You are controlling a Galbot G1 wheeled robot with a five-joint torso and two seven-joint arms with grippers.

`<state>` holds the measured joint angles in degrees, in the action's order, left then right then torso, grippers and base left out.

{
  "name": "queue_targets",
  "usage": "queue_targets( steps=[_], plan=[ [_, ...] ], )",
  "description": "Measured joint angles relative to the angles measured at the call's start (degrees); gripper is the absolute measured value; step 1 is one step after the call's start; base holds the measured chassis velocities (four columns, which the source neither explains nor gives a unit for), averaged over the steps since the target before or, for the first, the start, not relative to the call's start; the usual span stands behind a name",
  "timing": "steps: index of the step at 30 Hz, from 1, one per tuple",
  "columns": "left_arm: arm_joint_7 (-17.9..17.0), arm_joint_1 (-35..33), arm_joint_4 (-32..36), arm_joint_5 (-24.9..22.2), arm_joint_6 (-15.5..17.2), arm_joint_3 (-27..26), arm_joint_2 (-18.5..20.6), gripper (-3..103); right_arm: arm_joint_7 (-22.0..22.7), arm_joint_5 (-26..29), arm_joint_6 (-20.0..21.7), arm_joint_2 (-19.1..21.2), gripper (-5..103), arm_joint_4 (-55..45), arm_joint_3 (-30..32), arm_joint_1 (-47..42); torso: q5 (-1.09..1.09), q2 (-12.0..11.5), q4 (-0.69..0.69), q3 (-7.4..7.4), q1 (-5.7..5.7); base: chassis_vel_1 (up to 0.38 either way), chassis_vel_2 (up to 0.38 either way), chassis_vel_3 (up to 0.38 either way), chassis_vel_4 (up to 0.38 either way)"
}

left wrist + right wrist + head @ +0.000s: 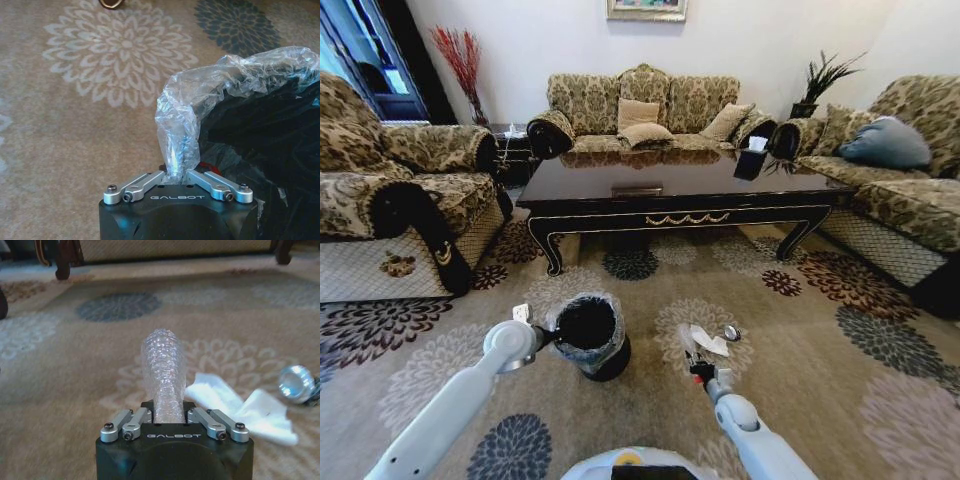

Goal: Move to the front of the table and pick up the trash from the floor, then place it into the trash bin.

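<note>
Head view. We see the robot's two white arms reaching forward and down over a floral carpet [820, 340]. The left arm stretches to the trash bin [590, 335], one black bucket with a thin plastic liner [560, 320] folded over its rim; the left gripper [542, 338] meets that rim on the side nearer the robot's left. The right arm ends low over the carpet, just to the right of the bin, where the right gripper [697, 368] holds a clear plastic piece [688, 345]. Beside it lie two more scraps: one crumpled white paper [710, 341] and one small round silvery bit [731, 333]. Beyond stands one glossy near-black coffee table [685, 185] with gold scroll ornament, flanked by three patterned sofas.

Left wrist view. We see the left gripper [176, 172] with its jaws drawn narrow, pinching a fold of the liner [200, 95] at the rim of the trash bin [265, 150]; the bin's dark interior lies just beside it.

Right wrist view. We see the right gripper [170, 412] level and near the carpet, jaws closed narrow on the ridged clear plastic piece [164, 365], which projects straight forward. The white paper [240, 402] lies flat just beside it, and the silvery bit [296, 383] rests at the paper's far edge.
</note>
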<state>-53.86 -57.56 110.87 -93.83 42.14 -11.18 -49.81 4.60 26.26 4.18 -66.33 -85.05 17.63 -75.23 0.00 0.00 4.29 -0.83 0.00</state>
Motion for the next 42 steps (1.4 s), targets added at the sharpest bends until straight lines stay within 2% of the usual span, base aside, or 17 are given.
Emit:
queue_targets(
  steps=[4,7,8,12,13,17,18,23,24,28,34,42],
  plan=[
    [-0.10,0.63,-0.01,0.10,0.00,0.67,-0.43,0,0.35,-0.97,-0.68,0.27,26,-3.43,1.88,-1.92,0.01,0.00,0.01,0.00,0.00,0.000,0.000,0.000,0.000],
    [-0.20,1.34,-0.18,0.34,-0.01,1.92,-1.05,0,0.95,-0.99,-0.97,0.54,26,-11.92,4.59,-5.12,0.00,0.00,-0.01,0.00,0.00,0.000,0.000,0.000,0.000],
    [-0.20,1.34,-0.18,0.34,-0.01,1.92,-1.05,0,0.95,-0.99,-0.97,0.54,26,-11.92,4.59,-5.12,0.00,0.00,-0.01,0.00,0.00,0.000,0.000,0.000,0.000],
    [-0.51,2.79,-0.93,0.85,0.00,4.08,-2.53,0,2.39,0.14,0.30,1.04,26,-27.22,6.46,-10.53,-0.02,0.00,0.01,0.00,0.00,0.000,0.000,0.000,0.000],
    [-0.51,2.79,-0.93,0.85,0.00,4.08,-2.53,0,2.39,0.14,0.30,1.04,26,-27.22,6.46,-10.53,-0.02,0.00,0.01,0.00,0.00,0.000,0.000,0.000,0.000],
    [-1.65,6.44,-2.05,1.07,-0.01,9.67,-3.82,0,3.01,1.01,1.74,0.70,26,-39.17,6.89,-14.78,-0.01,0.00,-0.02,0.00,0.00,0.000,0.000,0.000,0.000],
    [-1.65,6.44,-2.05,1.07,-0.01,9.67,-3.82,0,3.01,1.01,1.74,0.70,26,-39.17,6.89,-14.78,-0.01,0.00,-0.02,0.00,0.00,0.000,0.000,0.000,0.000],
    [-3.58,14.52,-4.34,0.55,-0.03,19.71,-5.77,0,1.95,-0.16,1.38,0.09,26,-42.72,7.02,-17.21,0.03,0.00,0.01,0.00,0.00,0.000,0.000,0.000,0.000],
    [-3.58,14.52,-4.34,0.55,-0.03,19.71,-5.77,0,1.95,-0.16,1.38,0.09,26,-42.72,7.02,-17.21,0.03,0.00,0.01,0.00,0.00,0.000,0.000,0.000,0.000],
    [-5.36,20.49,-6.22,-0.88,-0.01,28.50,-8.20,0,0.47,-1.96,0.54,-1.04,26,-43.63,6.52,-18.22,0.02,0.00,0.01,0.00,0.00,0.000,0.000,0.000,0.000],
    [-6.71,23.87,-6.37,-1.92,-0.02,33.71,-10.59,0,-0.68,-4.38,-0.41,-1.79,26,-43.41,5.28,-18.59,0.01,0.00,0.01,0.00,0.00,0.000,0.000,0.000,0.000],
    [-7.72,23.95,-6.56,-1.87,0.00,35.51,-12.45,0,-2.05,-7.49,-1.11,-2.59,26,-42.82,2.98,-18.98,0.00,0.00,0.00,0.00,0.00,0.000,0.000,0.000,0.000]
  ],
)
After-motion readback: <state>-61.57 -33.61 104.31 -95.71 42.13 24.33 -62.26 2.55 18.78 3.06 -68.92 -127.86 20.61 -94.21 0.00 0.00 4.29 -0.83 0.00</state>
